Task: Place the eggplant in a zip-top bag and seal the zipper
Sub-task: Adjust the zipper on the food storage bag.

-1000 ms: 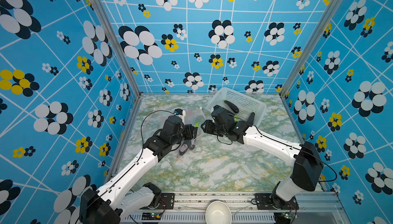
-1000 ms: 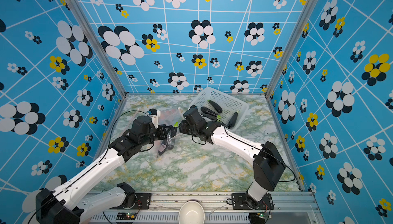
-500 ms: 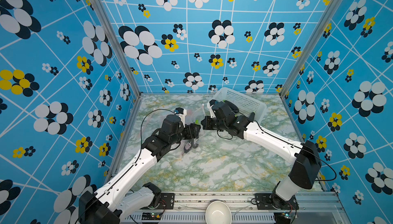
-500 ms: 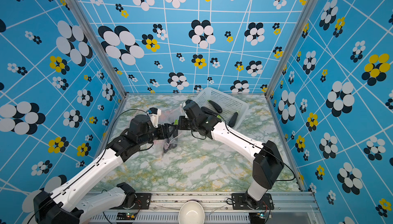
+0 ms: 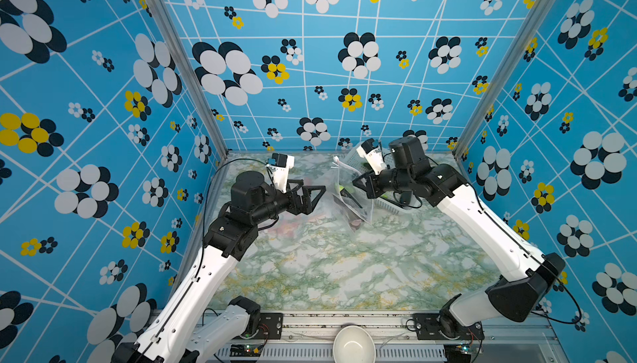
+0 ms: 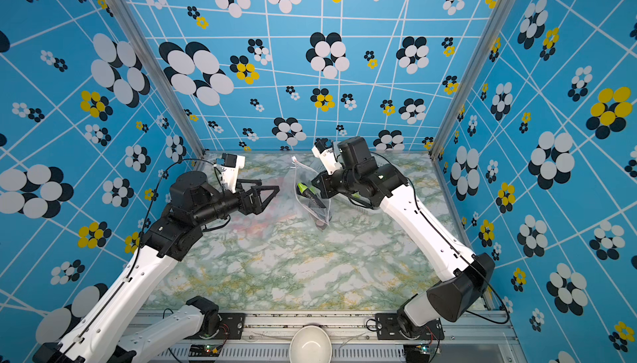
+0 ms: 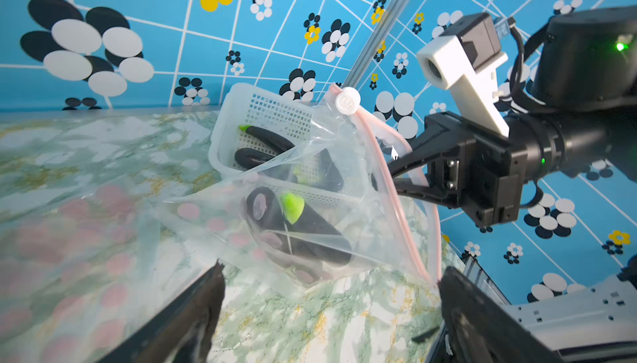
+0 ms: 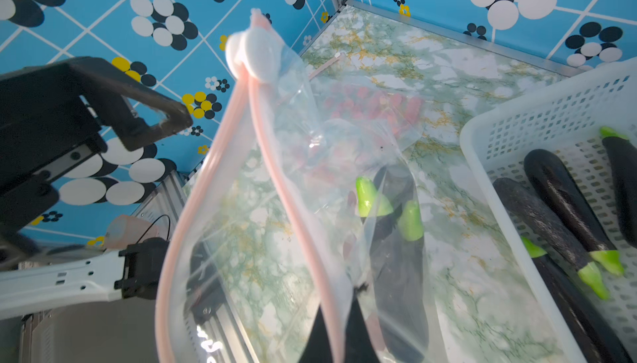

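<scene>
A clear zip-top bag [image 5: 350,202] with a pink zipper hangs above the marble table, its lower corner near the tabletop. My right gripper [image 5: 355,182] is shut on one pink zipper track, seen close in the right wrist view [image 8: 339,309]. The two tracks stand apart, so the mouth gapes, and the white slider [image 7: 347,100] sits at the top end. A dark eggplant [image 7: 310,230] with a green cap lies inside the bag [image 6: 312,202]. My left gripper [image 5: 319,199] is open just left of the bag, holding nothing; its fingertips [image 7: 448,282] frame the bag's lower corner.
A white perforated basket [image 8: 517,127] with several more eggplants stands at the back right, behind the right arm. A second flat bag printed with pink dots [image 7: 69,240] lies on the table under the left gripper. A white bowl [image 5: 353,344] sits at the front rail.
My left gripper has opened, let go of the bag and risen. My right gripper has shut on the zipper edge and carried the bag up and to the right.
</scene>
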{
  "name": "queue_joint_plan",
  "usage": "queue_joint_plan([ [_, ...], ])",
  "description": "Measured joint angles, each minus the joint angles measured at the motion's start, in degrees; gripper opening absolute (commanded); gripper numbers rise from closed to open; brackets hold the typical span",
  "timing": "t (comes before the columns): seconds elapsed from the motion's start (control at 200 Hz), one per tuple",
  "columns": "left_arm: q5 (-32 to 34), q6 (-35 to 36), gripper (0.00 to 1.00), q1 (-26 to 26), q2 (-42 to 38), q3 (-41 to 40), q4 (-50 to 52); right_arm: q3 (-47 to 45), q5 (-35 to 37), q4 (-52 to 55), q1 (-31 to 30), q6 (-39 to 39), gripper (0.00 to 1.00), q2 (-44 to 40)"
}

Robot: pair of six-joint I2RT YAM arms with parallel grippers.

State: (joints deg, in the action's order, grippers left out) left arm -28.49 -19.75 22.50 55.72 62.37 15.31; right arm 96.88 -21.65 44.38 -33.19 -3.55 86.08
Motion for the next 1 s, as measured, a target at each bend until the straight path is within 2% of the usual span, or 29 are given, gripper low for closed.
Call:
queue_joint_plan([
  [0.21,-11.5,15.3,0.99,0.0,0.2,-1.4,-0.8,2.8,-6.4,11.8,5.1,17.3,0.00,-3.5],
  [0.39,-16.8,27.0,0.99,0.8,1.6,-4.0,-1.6,2.8,-9.0,20.9,5.3,33.3,0.00,-6.7],
  [0.505,-18.5,32.4,1.00,3.3,3.6,-4.1,-1.6,3.1,-11.0,24.6,5.6,40.2,0.00,-7.1],
  [0.675,-19.5,37.0,0.97,8.1,6.7,-4.4,-1.6,5.1,-13.5,27.3,5.7,44.6,0.00,-5.9],
  [0.85,-20.2,37.6,0.97,11.2,6.8,-7.8,-4.3,5.5,-14.1,27.4,5.7,45.2,0.00,-4.9],
  [0.945,-20.2,36.7,0.94,11.3,5.7,-11.1,-7.2,5.5,-14.4,27.4,5.8,45.2,0.00,-4.5],
  [1.0,-20.2,36.1,0.88,11.3,4.9,-12.5,-8.6,5.5,-14.6,27.4,5.8,45.2,0.00,-4.4],
])
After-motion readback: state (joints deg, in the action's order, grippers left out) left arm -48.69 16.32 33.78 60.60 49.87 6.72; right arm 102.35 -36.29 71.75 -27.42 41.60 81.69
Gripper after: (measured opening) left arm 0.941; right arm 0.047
